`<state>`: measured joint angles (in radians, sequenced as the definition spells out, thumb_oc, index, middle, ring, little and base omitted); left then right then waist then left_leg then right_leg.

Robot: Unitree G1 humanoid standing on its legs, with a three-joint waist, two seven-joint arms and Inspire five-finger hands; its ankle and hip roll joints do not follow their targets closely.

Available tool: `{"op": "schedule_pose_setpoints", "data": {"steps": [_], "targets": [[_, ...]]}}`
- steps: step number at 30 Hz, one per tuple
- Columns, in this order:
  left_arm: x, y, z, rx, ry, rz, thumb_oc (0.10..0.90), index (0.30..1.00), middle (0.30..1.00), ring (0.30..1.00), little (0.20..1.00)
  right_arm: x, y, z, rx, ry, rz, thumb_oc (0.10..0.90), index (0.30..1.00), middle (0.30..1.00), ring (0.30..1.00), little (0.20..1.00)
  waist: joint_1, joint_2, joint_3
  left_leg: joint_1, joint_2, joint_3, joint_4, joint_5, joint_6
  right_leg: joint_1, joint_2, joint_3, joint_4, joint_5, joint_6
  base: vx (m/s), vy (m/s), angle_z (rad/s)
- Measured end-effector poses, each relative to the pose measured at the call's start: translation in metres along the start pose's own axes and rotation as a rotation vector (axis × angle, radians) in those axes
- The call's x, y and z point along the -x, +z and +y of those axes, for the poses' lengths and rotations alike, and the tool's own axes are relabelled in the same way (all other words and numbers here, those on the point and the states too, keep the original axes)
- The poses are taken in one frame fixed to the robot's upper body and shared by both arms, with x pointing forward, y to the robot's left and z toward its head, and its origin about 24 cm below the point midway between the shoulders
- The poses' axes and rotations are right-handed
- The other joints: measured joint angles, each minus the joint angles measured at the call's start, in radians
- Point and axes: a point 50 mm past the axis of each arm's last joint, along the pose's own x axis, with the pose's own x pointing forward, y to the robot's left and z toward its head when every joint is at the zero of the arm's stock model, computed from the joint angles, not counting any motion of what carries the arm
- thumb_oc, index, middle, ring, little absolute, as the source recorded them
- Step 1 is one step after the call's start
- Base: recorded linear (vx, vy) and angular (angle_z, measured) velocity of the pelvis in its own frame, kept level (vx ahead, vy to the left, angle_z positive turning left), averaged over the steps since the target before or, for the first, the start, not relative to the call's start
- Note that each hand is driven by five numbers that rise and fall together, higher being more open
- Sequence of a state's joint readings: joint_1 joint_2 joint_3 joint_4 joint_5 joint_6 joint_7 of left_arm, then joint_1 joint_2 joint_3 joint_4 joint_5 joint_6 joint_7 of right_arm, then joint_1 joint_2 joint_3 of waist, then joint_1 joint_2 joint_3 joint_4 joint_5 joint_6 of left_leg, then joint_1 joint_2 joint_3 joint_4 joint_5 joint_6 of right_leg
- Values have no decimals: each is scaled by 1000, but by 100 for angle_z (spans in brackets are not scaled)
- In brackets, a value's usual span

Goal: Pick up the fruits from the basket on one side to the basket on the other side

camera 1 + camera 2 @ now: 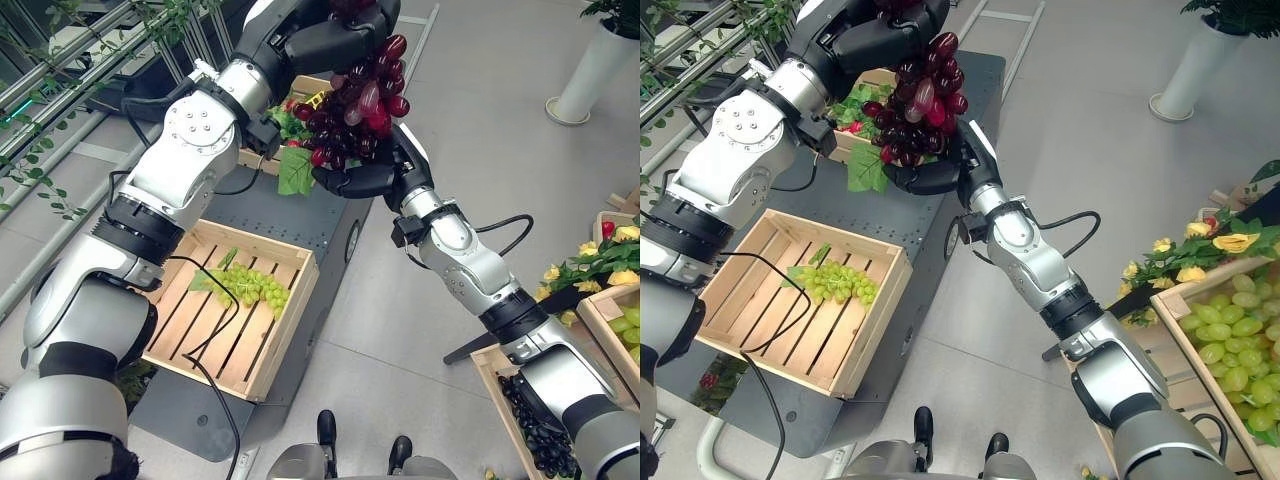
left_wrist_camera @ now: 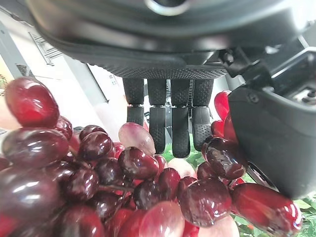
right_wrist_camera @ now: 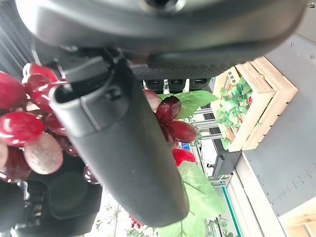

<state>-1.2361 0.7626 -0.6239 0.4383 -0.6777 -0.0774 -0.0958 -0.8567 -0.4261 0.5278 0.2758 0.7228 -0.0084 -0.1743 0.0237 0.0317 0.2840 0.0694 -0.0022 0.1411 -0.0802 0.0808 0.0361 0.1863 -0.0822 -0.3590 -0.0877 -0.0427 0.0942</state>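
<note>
A bunch of red grapes [image 1: 355, 110] with a green leaf [image 1: 295, 172] hangs in the air above the grey cart [image 1: 300, 215]. My left hand [image 1: 335, 40] reaches in from the left and is shut on the top of the bunch, so grapes show on both sides of it. In the left wrist view the grapes [image 2: 123, 187] crowd against its fingers [image 2: 168, 123]. My right hand [image 1: 365, 182] is open around the lower part of the bunch, from the side, with its thumb [image 3: 123, 148] beside the grapes [image 3: 29, 128].
On the cart, a wooden crate [image 1: 290, 310] near me holds green grapes [image 1: 250, 285]. A far crate [image 1: 845, 145] holds greenery and red fruit. To the right stand crates of green grapes [image 1: 1230, 350] and black grapes [image 1: 535, 420], yellow flowers [image 1: 600, 260] and a white planter [image 1: 590, 70].
</note>
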Motion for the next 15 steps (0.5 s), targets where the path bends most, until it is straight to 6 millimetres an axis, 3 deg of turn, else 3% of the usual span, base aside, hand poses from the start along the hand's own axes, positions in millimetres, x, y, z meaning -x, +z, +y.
{"op": "schedule_pose_setpoints", "data": {"steps": [6,15], "targets": [[3,-9,9,-15,7,42,400,300,300,300,300,0,0,0,-11,3,1,800,900,900,900,900,-1,0,0,2,0,0,0,0,0,1,0,0,0,0,0,0,0,0],[13,-22,25,-25,63,97,400,300,300,300,300,0,3,4,-191,86,-20,800,900,900,900,900,5,0,0,5,0,0,0,0,0,5,0,0,0,0,0,0,0,0]]}}
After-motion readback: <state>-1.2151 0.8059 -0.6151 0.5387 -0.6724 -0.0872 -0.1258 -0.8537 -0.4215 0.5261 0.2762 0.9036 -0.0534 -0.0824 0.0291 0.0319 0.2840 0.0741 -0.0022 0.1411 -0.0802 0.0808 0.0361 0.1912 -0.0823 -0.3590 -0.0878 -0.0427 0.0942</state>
